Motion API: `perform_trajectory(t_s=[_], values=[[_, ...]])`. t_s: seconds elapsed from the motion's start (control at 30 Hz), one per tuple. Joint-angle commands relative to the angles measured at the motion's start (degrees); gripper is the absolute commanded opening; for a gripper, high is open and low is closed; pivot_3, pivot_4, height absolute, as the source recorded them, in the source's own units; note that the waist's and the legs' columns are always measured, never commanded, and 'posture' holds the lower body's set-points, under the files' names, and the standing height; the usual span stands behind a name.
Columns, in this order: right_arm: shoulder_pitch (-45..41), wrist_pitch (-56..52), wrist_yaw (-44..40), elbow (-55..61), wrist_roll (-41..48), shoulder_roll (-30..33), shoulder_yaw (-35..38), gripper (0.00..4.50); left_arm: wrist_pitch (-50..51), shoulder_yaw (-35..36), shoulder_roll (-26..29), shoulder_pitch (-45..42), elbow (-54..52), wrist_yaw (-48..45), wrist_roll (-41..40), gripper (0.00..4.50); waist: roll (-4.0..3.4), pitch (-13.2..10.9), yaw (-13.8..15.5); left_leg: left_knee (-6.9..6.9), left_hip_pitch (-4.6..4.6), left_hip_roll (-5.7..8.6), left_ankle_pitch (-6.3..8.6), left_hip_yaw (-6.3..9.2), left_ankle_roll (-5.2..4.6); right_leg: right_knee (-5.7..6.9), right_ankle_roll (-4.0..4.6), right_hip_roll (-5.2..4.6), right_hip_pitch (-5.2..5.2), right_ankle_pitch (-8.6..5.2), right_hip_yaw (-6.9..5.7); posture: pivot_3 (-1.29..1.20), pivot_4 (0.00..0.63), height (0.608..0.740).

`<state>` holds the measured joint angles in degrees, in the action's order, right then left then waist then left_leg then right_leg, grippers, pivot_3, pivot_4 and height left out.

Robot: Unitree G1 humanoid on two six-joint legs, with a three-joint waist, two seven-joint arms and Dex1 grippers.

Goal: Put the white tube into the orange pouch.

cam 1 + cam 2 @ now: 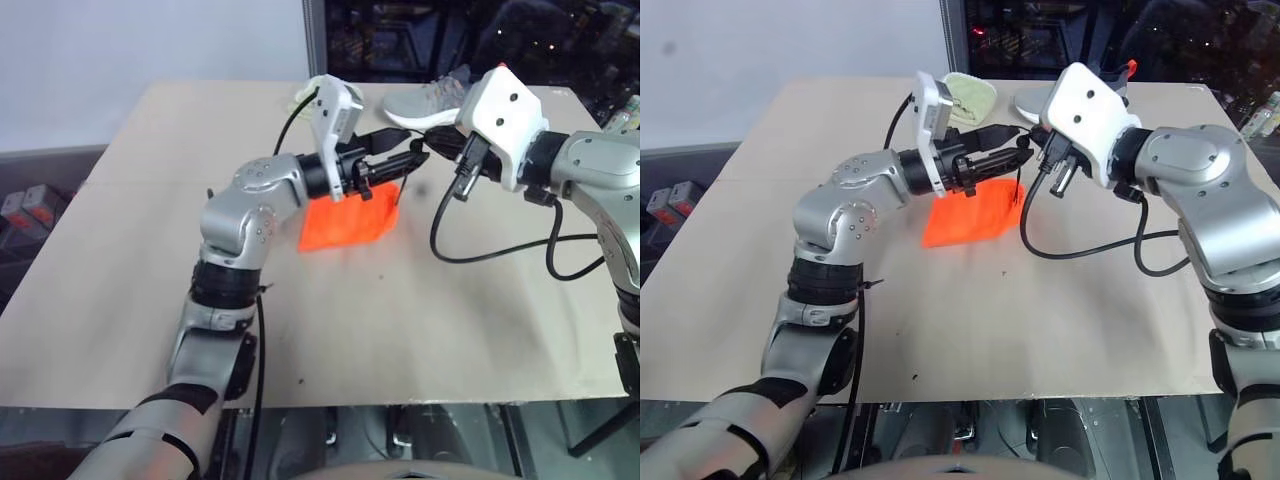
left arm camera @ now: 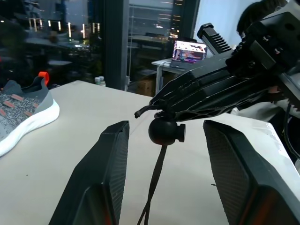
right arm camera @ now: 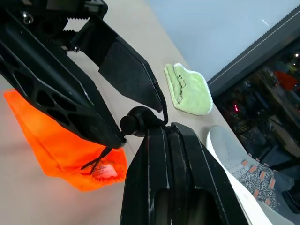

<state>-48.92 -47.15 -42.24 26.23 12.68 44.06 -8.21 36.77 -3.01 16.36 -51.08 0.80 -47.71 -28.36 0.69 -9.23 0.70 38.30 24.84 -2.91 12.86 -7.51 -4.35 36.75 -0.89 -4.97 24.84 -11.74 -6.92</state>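
1 orange pouch (image 1: 347, 222), 2 claws, 1 shoe (image 1: 428, 103).

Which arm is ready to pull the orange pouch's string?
Probably the right. The right gripper is already shut on the orange pouch's cord beside its black bead. The left gripper is open, gripping nothing.

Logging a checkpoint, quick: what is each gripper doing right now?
Left gripper: open, holding nothing.
Right gripper: shut on the cord of the orange pouch.
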Motion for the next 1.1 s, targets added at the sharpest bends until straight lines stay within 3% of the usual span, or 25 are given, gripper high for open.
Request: perform_trajectory(t_s=[0.03, 0.07, 0.1, 0.23, 0.3, 0.33, 0.57, 0.67, 0.83, 1.1], values=[[-2.32, 0.73, 0.15, 1.76, -0.28, 0.55, 1.7, 0.02, -1.61, -0.81, 0.15, -2.05, -0.25, -1.63, 0.11, 2.59, 0.0, 0.0, -0.01, 0.0, 0.01, 0.0, 0.0, 0.0, 0.0, 0.0, 0.01, 0.0, 0.0, 0.0, 0.0, 0.0, 0.15, 0.74], [-2.46, 0.65, 0.26, 1.79, -0.26, 0.48, 1.81, 0.02, -1.93, -0.94, 0.04, -2.21, 0.1, -1.88, 0.26, 2.59, 0.0, 0.0, -0.01, 0.0, 0.01, 0.0, 0.0, 0.0, 0.0, 0.0, 0.01, 0.0, 0.0, 0.01, 0.0, 0.0, 0.15, 0.74], [-2.55, 0.53, 0.37, 1.87, -0.19, 0.41, 1.93, 0.0, -2.08, -0.93, -0.1, -2.32, 0.38, -2.01, 0.21, 2.04, 0.0, 0.0, -0.01, -0.01, 0.01, 0.0, 0.0, 0.0, 0.0, 0.0, 0.01, 0.01, 0.01, 0.01, 0.0, 0.0, 0.15, 0.74], [-2.59, 0.27, 0.68, 2.1, -0.14, 0.38, 2.21, 0.0, -2.45, -1.12, -0.19, -2.5, 0.67, -2.41, -0.03, 0.88, 0.0, 0.0, -0.02, -0.01, 0.01, 0.0, 0.0, -0.01, 0.0, 0.0, 0.01, 0.01, 0.01, 0.01, 0.01, 0.0, 0.15, 0.74], [-2.44, 0.03, 1.12, 2.22, -0.19, 0.37, 2.63, 0.0, -2.75, -1.22, -0.09, -2.57, 0.97, -2.62, 0.06, 0.04, 0.0, 0.0, 0.0, 0.0, 0.01, 0.0, 0.0, -0.01, 0.0, 0.0, 0.01, 0.01, 0.0, 0.01, 0.0, 0.0, 0.15, 0.74], [-2.42, -0.11, 1.37, 2.2, -0.11, 0.24, 2.9, 0.0, -2.86, -1.07, -0.11, -2.7, 1.29, -2.61, 0.09, 0.01, 0.0, 0.0, -0.01, 0.0, 0.01, 0.0, 0.0, -0.01, 0.0, 0.0, 0.01, 0.0, 0.0, 0.0, 0.0, 0.0, 0.15, 0.74], [-2.67, -0.14, 2.39, 1.98, 0.27, 0.03, 3.98, 0.0, -3.49, 0.78, -0.4, -5.06, 3.19, -2.51, -1.22, 0.01, 0.0, 0.0, -0.01, 0.0, 0.01, 0.0, 0.0, 0.0, 0.0, -0.01, 0.01, 0.0, 0.0, 0.0, 0.0, 0.0, 0.15, 0.74], [-2.4, -0.19, 2.45, 2.25, 0.36, -0.11, 4.09, 0.0, -1.64, -0.02, 2.17, -4.15, 1.52, -6.93, -2.71, 0.01, 0.0, -0.01, -0.08, -0.01, 0.01, 0.0, 0.0, -0.01, 0.0, -0.01, 0.01, 0.01, 0.01, 0.01, 0.01, 0.0, 0.15, 0.74], [-2.12, -0.38, 2.53, 2.72, 0.78, -0.25, 4.27, 0.0, -2.6, -0.37, 1.8, -4.12, 2.12, -5.3, -1.1, 2.28, 0.0, -0.01, 0.03, -0.01, 0.01, -0.04, 0.0, -0.03, 0.01, 0.0, 0.01, 0.04, 0.03, 0.0, 0.01, 0.0, 0.15, 0.74], [-2.16, -0.54, 2.52, 3.16, 1.34, -0.4, 4.12, 0.0, -3.1, -0.61, 1.48, -5.72, 3.24, -5.73, -0.82, 2.28, 0.0, -0.01, 0.02, 0.0, 0.02, -0.03, 0.0, -0.03, 0.0, 0.0, 0.01, 0.02, 0.02, 0.01, 0.01, 0.0, 0.15, 0.74]])
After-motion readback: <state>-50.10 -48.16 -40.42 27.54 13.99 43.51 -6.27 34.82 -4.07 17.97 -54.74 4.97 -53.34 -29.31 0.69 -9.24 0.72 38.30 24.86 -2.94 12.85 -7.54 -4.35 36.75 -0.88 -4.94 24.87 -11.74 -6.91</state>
